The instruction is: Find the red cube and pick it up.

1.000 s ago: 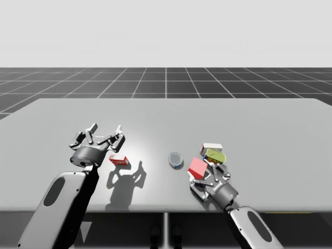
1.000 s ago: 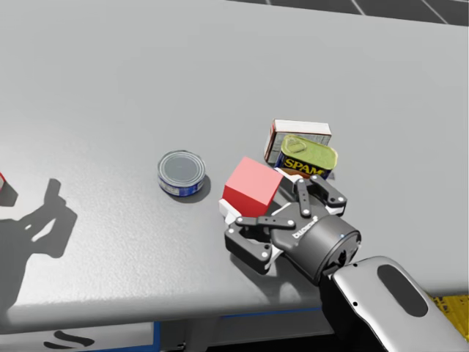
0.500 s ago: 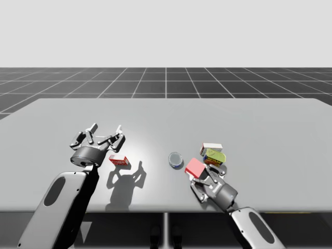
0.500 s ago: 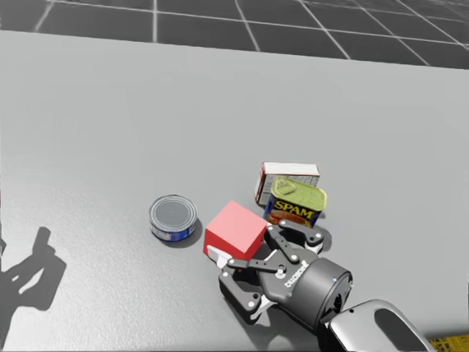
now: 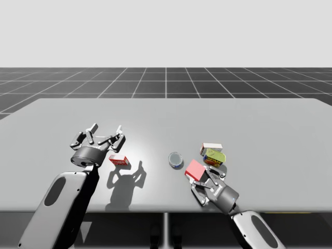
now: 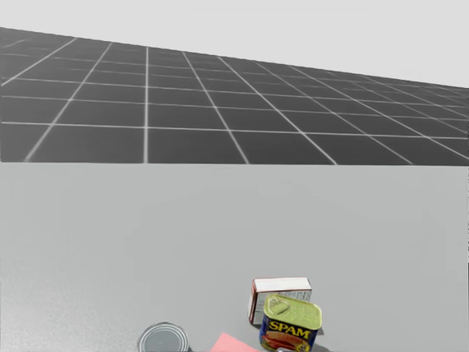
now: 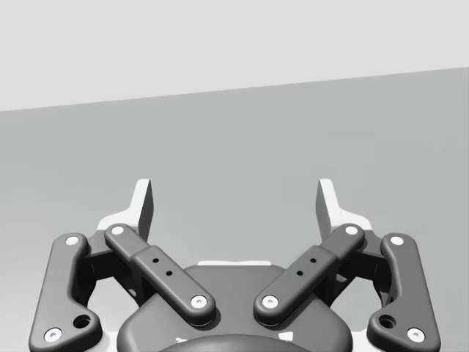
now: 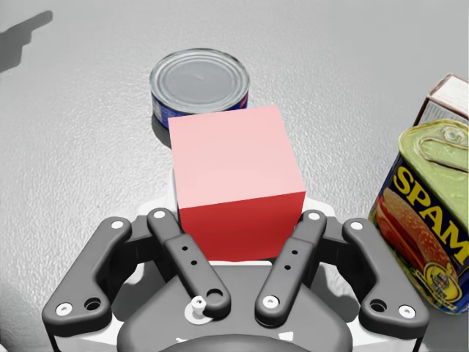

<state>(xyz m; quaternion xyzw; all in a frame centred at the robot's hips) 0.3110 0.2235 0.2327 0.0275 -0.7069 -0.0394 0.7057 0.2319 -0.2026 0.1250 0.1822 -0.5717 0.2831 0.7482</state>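
At near right of desk (image 5: 259,119), with right claw (image 5: 203,179) clamped on red cube (image 8: 234,176) and left claw (image 7: 234,209) spread idle far left, lift straight up, squeeze steady, clearing round can (image 8: 199,84) and yellow-lidded can (image 8: 429,227) alongside.

Bright light, dark shadows (image 5: 124,180) on table (image 5: 259,119)

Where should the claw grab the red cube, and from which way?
Grip the red cube on its two flat opposite sides, coming from the near edge of the table, as my right claw does. Those faces are parallel and free; the blue round can crowds the far side.
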